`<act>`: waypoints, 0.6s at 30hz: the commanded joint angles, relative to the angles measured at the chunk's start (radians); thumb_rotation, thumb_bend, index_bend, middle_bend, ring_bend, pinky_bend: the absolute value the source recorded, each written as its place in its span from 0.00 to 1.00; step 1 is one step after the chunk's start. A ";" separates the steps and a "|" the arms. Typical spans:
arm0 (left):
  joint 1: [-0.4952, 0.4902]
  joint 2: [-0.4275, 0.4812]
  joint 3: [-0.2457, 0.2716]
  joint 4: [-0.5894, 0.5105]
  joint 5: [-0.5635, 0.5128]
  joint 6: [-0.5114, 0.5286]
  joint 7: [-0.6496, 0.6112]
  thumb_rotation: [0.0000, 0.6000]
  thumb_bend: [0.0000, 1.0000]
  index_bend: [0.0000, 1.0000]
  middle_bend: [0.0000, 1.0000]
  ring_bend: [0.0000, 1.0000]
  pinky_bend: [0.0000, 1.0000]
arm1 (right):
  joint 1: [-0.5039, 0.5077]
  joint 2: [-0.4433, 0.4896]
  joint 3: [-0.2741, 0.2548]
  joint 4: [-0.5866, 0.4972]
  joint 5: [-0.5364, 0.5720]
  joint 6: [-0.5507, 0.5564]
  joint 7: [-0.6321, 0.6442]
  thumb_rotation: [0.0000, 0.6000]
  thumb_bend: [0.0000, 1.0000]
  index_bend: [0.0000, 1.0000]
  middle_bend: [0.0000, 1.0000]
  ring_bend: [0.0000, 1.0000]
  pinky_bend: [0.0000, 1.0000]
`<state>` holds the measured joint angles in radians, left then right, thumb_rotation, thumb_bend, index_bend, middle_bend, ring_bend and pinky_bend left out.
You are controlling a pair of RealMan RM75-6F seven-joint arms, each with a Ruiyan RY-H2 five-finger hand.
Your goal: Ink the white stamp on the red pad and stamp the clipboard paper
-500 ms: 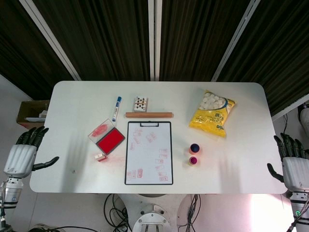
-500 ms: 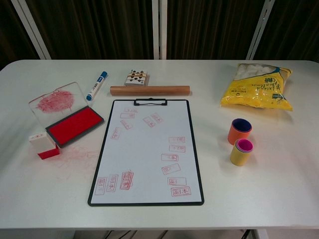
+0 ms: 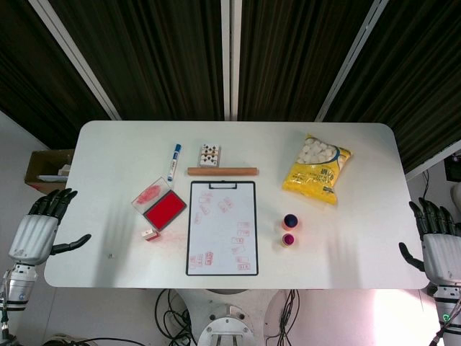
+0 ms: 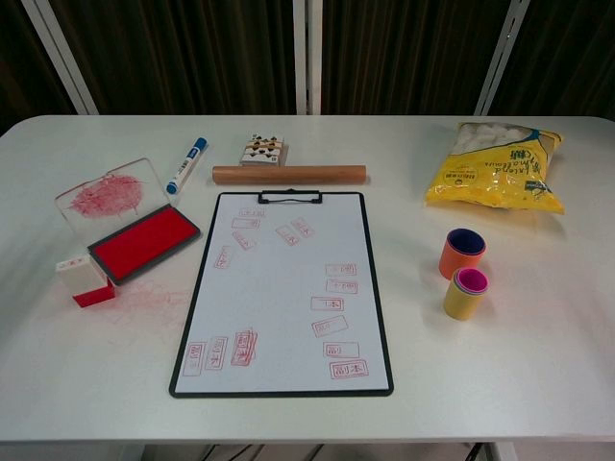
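The white stamp [image 3: 149,233] [image 4: 81,276] lies on the table just in front of the red pad [image 3: 164,210] [image 4: 144,242], whose clear lid [image 4: 104,196] is swung open behind it. The clipboard [image 3: 222,228] [image 4: 284,292] sits mid-table, its paper carrying several red stamp marks. My left hand [image 3: 38,228] hangs off the table's left edge, fingers spread and holding nothing. Beyond the right edge my right hand [image 3: 436,241] is likewise spread and empty. The chest view shows neither hand.
A blue marker [image 3: 173,161], a wooden rod [image 3: 222,171] and a small patterned block [image 3: 209,153] lie behind the clipboard. A yellow snack bag [image 3: 316,169] is at the back right; two small cups [image 4: 462,272] stand right of the clipboard. Red ink smears mark the table near the stamp.
My left hand has shifted slightly to the right. Everything on the table stays where it was.
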<state>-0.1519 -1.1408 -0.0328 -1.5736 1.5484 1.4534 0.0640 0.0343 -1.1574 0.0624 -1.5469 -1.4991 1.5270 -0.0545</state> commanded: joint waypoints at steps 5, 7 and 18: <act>-0.008 0.011 0.013 -0.029 0.017 -0.015 0.008 0.17 0.00 0.10 0.10 0.12 0.24 | 0.000 -0.004 -0.001 0.003 -0.007 0.003 -0.005 1.00 0.21 0.00 0.00 0.00 0.00; -0.008 0.008 0.014 -0.049 0.022 -0.012 0.024 0.44 0.00 0.10 0.12 0.23 0.38 | 0.000 -0.007 -0.001 0.007 -0.006 0.002 -0.005 1.00 0.21 0.00 0.00 0.00 0.00; -0.040 -0.068 0.042 -0.127 0.046 -0.084 0.124 1.00 0.00 0.32 0.41 0.73 0.83 | 0.004 -0.005 0.000 0.007 0.008 -0.016 -0.011 1.00 0.21 0.00 0.00 0.00 0.00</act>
<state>-0.1783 -1.1851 0.0048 -1.6858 1.6062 1.4006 0.1495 0.0382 -1.1620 0.0623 -1.5399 -1.4917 1.5106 -0.0659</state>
